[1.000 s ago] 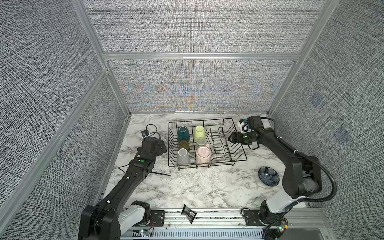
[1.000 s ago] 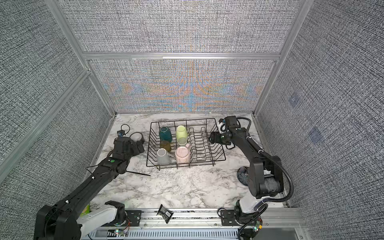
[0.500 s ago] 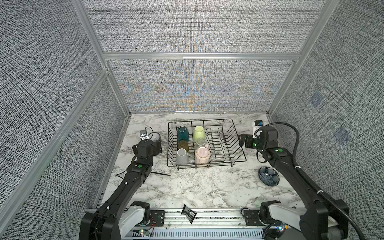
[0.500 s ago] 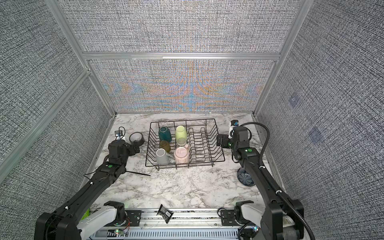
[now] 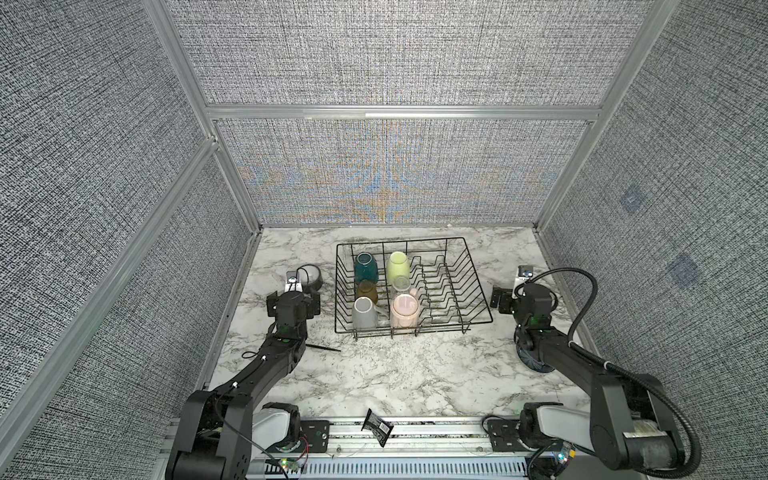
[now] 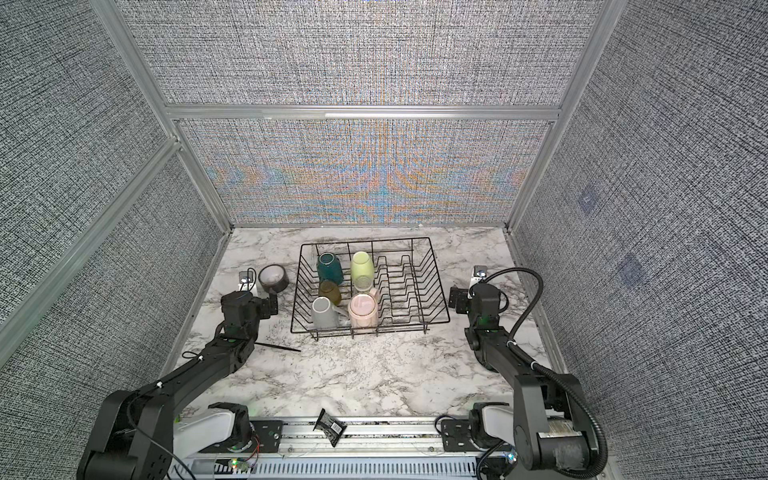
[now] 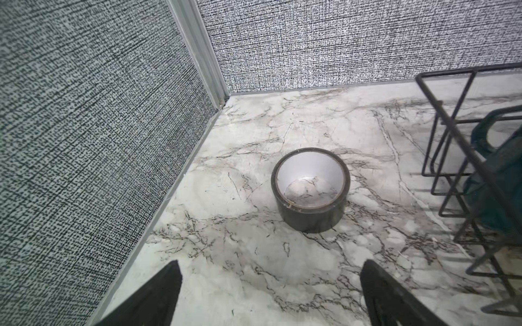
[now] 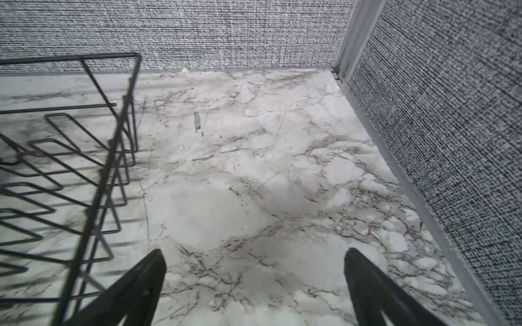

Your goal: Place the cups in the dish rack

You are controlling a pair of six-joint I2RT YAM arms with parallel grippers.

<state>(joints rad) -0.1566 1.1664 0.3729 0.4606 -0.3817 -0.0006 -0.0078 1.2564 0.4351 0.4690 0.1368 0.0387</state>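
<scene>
- Fabric wall (image 7: 84,141) closes off the left side, so you have only a narrow strip of tabletop (image 5: 374,374) between it and the rack.
- Your left pincer (image 7: 271,271) hovers low with its jaws wide apart and empty. It faces the black tape roll (image 7: 308,217), which is no cup, so leave it alone.
- The dish rack (image 5: 440,291) sits toward the back of the tabletop, and all six cups are inside its left half, packed close in two rows.
- The left row, back to front, is the teal mug (image 5: 365,268), the amber glass tumbler (image 5: 366,289) and the grey mug (image 5: 365,312). Expect the mugs to be stiff, fairly weighty and slick with glaze. If one needs resetting, pinch across its wall at the rim.
- The next row is the light green mug (image 5: 397,266), the small clear glass (image 5: 400,283) and the tall pink mug (image 5: 404,311). Both glasses are probably thin and breakable, so squeeze them gently on the body. The clear one's edge is hard to read.
- The prong rows in the rack's right half are bare. That is open room, but the wires could snag a fingertip, so come in from above.
- Your right pincer (image 8: 254,254) is spread and empty over bare marble, just beside the rack's right side.
- The dark blue bowl (image 5: 530,361) lies partly under the right arm, and the right-hand wall (image 8: 452,141) is close. Lift before you swing.
</scene>
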